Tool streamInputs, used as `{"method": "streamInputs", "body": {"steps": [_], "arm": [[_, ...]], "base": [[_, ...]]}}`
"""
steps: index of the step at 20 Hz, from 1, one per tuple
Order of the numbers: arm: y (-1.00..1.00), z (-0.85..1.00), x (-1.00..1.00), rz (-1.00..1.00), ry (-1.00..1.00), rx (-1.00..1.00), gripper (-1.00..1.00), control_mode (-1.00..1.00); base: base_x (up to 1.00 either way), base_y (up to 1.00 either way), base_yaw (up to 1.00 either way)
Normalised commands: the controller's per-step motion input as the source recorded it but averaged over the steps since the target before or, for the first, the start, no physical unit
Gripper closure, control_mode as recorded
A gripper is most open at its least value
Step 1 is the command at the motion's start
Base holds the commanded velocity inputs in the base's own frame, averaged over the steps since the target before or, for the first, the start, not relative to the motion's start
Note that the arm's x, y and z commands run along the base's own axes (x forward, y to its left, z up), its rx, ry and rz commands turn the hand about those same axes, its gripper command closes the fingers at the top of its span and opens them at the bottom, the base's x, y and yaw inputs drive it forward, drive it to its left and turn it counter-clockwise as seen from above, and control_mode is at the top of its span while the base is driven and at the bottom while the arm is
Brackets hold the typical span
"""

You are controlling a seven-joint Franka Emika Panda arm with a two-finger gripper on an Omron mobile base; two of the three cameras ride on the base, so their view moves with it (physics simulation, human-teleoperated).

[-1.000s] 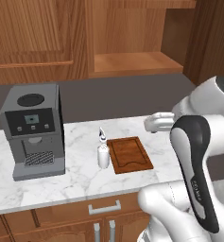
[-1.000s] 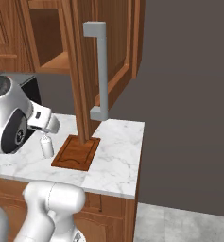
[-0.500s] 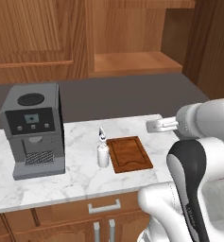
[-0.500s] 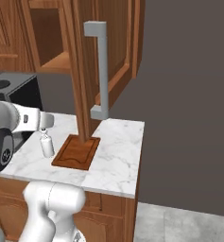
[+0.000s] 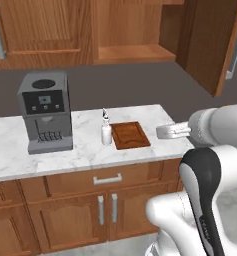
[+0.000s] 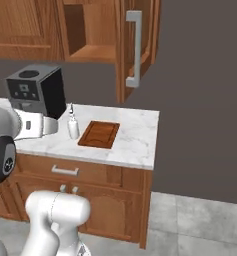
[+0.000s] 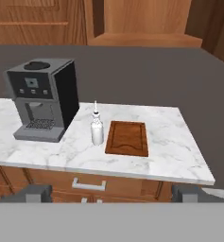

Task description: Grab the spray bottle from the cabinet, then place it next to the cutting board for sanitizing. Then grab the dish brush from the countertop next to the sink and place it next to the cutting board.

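Note:
The white spray bottle stands upright on the marble countertop, just left of the dark reddish cutting board. The brown cabinet above stands open, its shelf bare. My gripper is open and holds nothing. It hangs in front of the counter, well back from bottle and board, facing them. Its fingertips stand far apart. The dish brush and the sink are out of view.
A grey coffee machine stands on the counter left of the bottle. The open cabinet door with its long grey handle juts out above the counter's right end. The counter ends right of the board, with grey floor beyond.
The whole picture has shifted and the counter looks smaller, so the base has backed away. The gripper stays open and empty; the bottle stays beside the board.

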Motion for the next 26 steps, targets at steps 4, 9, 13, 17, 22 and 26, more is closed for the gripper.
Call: {"method": "streamInputs", "body": {"steps": [4, 9, 13, 17, 22, 26], "arm": [[0.0, 0.0, 0.0, 0.0, 0.0, 0.0, -1.0, 1.0], [0.0, 0.0, 0.0, 0.0, 0.0, 0.0, -1.0, 1.0], [0.0, 0.0, 0.0, 0.0, 0.0, 0.0, -1.0, 1.0], [0.0, 0.0, 0.0, 0.0, 0.0, 0.0, -1.0, 1.0], [0.0, 0.0, 0.0, 0.0, 0.0, 0.0, -1.0, 1.0], [0.0, 0.0, 0.0, 0.0, 0.0, 0.0, -1.0, 1.0]], "base": [[-0.82, 1.0, 0.06], [-0.28, 1.0, 0.45], [-0.06, 0.99, 0.71], [0.0, 0.78, 0.8], [0.01, 0.65, 0.8], [0.55, 0.54, 0.66]]}}
